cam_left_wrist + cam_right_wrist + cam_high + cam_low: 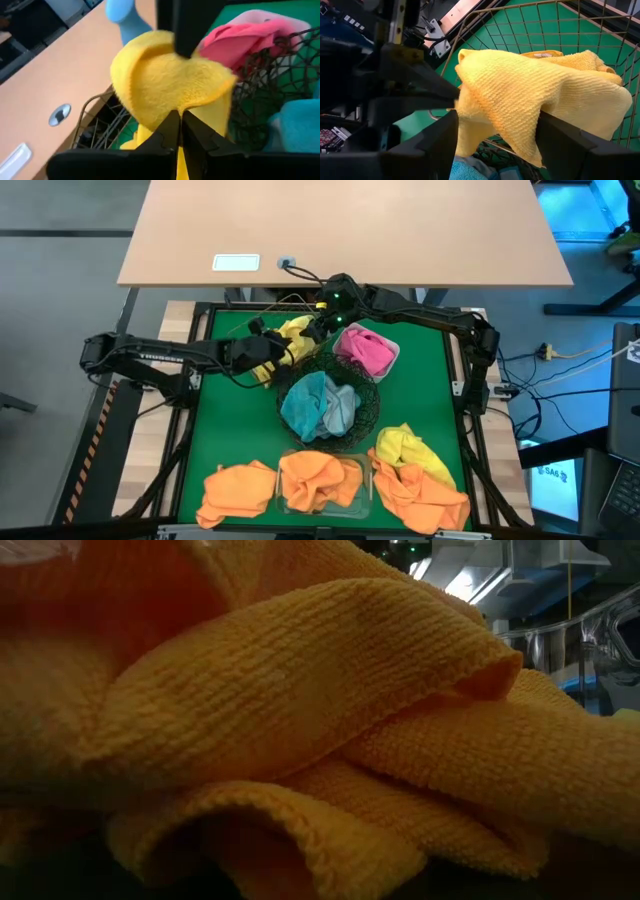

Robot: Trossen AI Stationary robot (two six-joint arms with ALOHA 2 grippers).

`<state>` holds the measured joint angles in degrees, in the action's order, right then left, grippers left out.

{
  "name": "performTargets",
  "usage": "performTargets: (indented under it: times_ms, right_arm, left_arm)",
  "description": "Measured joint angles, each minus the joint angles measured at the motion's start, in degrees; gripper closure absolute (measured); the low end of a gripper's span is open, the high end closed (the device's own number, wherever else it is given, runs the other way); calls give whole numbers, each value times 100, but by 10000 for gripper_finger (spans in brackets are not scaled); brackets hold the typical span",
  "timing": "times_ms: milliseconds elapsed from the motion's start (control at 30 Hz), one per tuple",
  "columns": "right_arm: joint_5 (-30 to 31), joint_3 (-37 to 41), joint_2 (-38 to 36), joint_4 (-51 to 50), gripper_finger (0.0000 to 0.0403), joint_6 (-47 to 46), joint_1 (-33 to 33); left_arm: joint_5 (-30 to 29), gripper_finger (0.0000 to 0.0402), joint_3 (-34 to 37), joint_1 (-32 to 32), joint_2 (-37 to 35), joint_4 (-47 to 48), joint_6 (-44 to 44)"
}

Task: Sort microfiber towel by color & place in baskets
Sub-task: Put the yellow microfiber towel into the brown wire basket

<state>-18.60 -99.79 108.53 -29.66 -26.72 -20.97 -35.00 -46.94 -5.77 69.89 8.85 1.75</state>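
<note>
Towels [325,405] in wire bowl [368,408] mid-table; tub [392,350] just behind, tray [292,505] in front.

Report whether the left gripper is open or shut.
Shut. In the left wrist view the left gripper has its dark fingers together, pinching the yellow towel.

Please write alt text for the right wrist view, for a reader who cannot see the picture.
A yellow towel hangs between the right gripper's open fingers, above a copper wire basket on a green mat. The shut left gripper pinches the towel's edge from the side.
</note>
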Motion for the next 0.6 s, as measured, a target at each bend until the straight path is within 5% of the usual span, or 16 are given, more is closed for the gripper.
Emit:
performTargets:
  times_ms: [367, 600]
  right_arm:
    - [-539, 0, 0, -4, 157, 2, -2]
    - [-539, 0, 0, -4, 157, 2, -7]
  left_arm:
    - [-190, 400, -2, -488, 0, 2357, -926]
    - [-120, 386, -2, -576, 0, 2672, -1085]
